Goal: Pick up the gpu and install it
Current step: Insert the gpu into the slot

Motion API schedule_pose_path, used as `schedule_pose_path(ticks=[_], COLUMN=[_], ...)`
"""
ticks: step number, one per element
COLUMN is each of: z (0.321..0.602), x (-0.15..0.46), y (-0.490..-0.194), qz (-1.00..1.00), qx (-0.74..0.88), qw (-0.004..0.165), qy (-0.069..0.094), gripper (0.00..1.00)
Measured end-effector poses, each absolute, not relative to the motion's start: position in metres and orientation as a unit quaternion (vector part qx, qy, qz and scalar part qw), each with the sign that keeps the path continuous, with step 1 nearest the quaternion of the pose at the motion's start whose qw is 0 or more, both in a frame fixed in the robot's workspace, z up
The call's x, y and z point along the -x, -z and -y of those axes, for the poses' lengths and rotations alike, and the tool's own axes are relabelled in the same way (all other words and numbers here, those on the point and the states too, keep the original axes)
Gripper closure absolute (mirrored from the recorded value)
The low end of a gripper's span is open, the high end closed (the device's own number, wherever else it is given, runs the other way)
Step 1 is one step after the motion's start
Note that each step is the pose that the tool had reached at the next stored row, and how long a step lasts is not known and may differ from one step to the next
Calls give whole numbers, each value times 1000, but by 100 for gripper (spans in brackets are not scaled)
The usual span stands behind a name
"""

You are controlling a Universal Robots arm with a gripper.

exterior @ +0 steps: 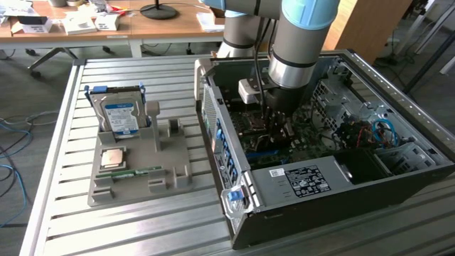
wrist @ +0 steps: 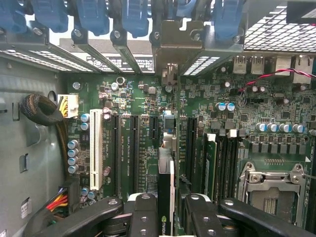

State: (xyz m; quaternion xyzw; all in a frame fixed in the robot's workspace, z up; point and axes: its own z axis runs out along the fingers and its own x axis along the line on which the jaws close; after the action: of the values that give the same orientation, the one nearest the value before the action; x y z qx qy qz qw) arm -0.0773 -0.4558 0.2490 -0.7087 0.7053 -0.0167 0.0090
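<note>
Inside the open computer case (exterior: 320,213), the arm (exterior: 299,48) points straight down, gripper (wrist: 169,202) clamped on the gpu (wrist: 166,173).

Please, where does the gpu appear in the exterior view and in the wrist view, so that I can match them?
Exterior view: the gpu is inside the open case, under the end effector, partly hidden by it.
Wrist view: the gpu stands edge-on between the end effector's fingers, over the green motherboard.
Shared landmark: the row of blue slot clips on the case's rear wall.
</note>
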Motion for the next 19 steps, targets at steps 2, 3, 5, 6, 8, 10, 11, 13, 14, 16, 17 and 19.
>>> schedule_pose_path(ticks=[2, 3, 5, 6, 8, 10, 11, 13, 14, 16, 17, 19], z=[456, 456, 456, 456, 456, 456, 456, 456, 456, 456, 456, 456], x=[77, 77, 77, 77, 77, 77, 77, 77, 77, 76, 76, 76], y=[-249, -249, -249, -249, -249, -249, -249, -249, -249, -249, -249, -249], qz=[-705, -705, -705, -704, -703, -702, -701, -700, -700, -700, -700, -700], qx=[709, 709, 709, 710, 711, 712, 713, 714, 714, 714, 714, 714], qw=[9, 9, 9, 9, 9, 9, 9, 9, 9, 9, 9, 9], qy=[17, 17, 17, 17, 17, 17, 17, 17, 17, 17, 17, 17], gripper=[74, 74, 74, 74, 74, 74, 74, 74, 74, 74, 74, 74])
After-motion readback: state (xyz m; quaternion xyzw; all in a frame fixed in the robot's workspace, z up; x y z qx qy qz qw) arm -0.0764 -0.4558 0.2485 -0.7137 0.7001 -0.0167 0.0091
